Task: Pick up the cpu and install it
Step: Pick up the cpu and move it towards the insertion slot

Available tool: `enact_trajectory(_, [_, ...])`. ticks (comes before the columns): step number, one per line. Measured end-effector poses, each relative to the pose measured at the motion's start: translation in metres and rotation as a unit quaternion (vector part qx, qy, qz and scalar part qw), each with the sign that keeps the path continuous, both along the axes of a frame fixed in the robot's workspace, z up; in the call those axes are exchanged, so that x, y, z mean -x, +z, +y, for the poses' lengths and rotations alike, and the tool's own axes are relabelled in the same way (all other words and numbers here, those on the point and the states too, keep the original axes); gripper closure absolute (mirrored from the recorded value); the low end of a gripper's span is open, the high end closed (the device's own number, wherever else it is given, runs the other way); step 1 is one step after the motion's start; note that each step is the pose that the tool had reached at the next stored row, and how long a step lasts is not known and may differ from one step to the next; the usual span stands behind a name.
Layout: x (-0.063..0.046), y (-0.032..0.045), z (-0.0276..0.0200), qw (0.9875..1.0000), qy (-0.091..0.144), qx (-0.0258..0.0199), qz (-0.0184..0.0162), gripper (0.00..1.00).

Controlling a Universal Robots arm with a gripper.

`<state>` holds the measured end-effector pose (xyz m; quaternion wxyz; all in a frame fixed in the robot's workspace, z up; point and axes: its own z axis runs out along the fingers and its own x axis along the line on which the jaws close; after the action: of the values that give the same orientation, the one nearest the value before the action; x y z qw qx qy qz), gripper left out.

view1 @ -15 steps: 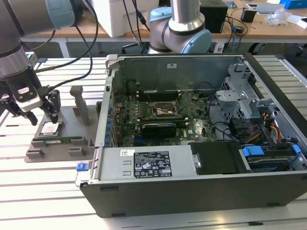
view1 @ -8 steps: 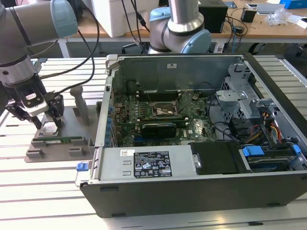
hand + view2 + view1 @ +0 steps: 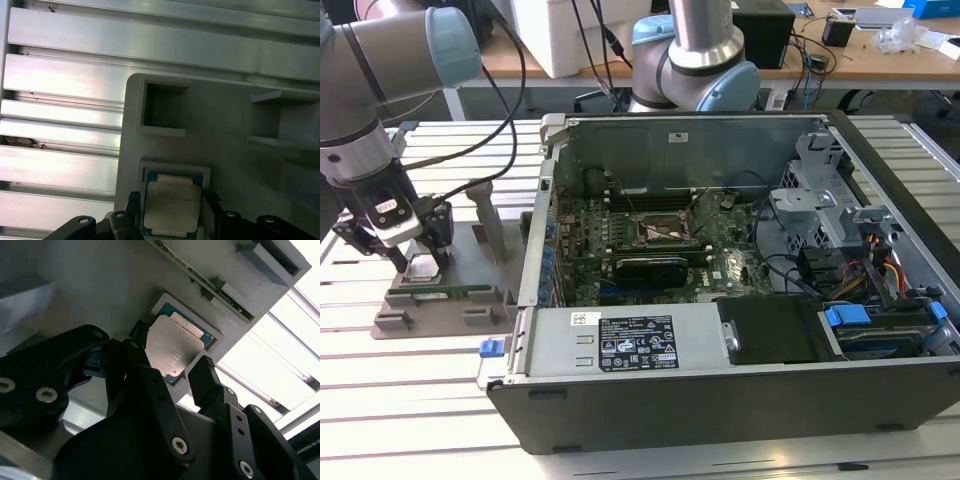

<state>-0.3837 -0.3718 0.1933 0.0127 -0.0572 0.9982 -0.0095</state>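
The cpu (image 3: 171, 205) lies flat in its pocket on the grey holder tray (image 3: 440, 300), at the exterior view's left, well apart from the open computer case (image 3: 720, 385). My gripper (image 3: 171, 352) is down over it, jaws apart and straddling the chip with thin gaps on either side. I judge nothing is lifted yet, and seating it in the motherboard socket (image 3: 665, 232) is all left to do.

Right, the arm (image 3: 375, 50): brushed silver tubes, rounded pale-blue caps (image 3: 452, 42) on the joints, and a black cable (image 3: 524, 70) looping off it. There's a small white label (image 3: 385, 210) down at the wrist. The gripper (image 3: 172, 352) is matte black all over, its chunky angular jaws dotted with shiny silver screws (image 3: 179, 444).
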Motion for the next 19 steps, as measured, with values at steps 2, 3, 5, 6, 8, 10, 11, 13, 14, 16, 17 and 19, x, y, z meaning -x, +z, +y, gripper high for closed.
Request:
enact_trajectory(2, [0.0000,-0.0025,0.0000,1.0000,0.000,0.0000,0.0000,0.40])
enact_trajectory(3, [0.0000,-0.0031,0.0000,1.0000,0.000,0.0000,0.0000,0.40])
enact_trajectory(5, [-0.0001,-0.0041,0.0000,1.0000,0.000,0.0000,0.0000,0.40])
enact_trajectory(6, [-0.0003,-0.0047,0.0001,1.0000,0.000,-0.0001,-0.0001,0.40])
enact_trajectory(8, [-0.0009,-0.0055,0.0000,1.0000,0.000,0.0000,0.0000,0.40])
enact_trajectory(10, [-0.0015,-0.0059,0.0000,1.0000,0.000,0.0000,0.0000,0.40])
enact_trajectory(11, [-0.0019,-0.0059,-0.0001,1.0000,0.000,0.0000,0.0000,0.40])
enact_trajectory(13, [-0.0020,-0.0059,0.0000,1.0000,0.000,0.0000,0.0000,0.40])
enact_trajectory(14, [-0.0020,-0.0059,-0.0001,1.0000,0.000,0.0000,0.0000,0.40])
enact_trajectory(16, [-0.0020,-0.0059,-0.0001,1.0000,0.000,0.0000,0.0000,0.40])
enact_trajectory(17, [-0.0020,-0.0058,-0.0001,1.0000,0.000,0.0001,0.0001,0.41])
enact_trajectory(19, [-0.0020,-0.0059,-0.0001,1.0000,0.000,0.0000,0.0000,0.45])
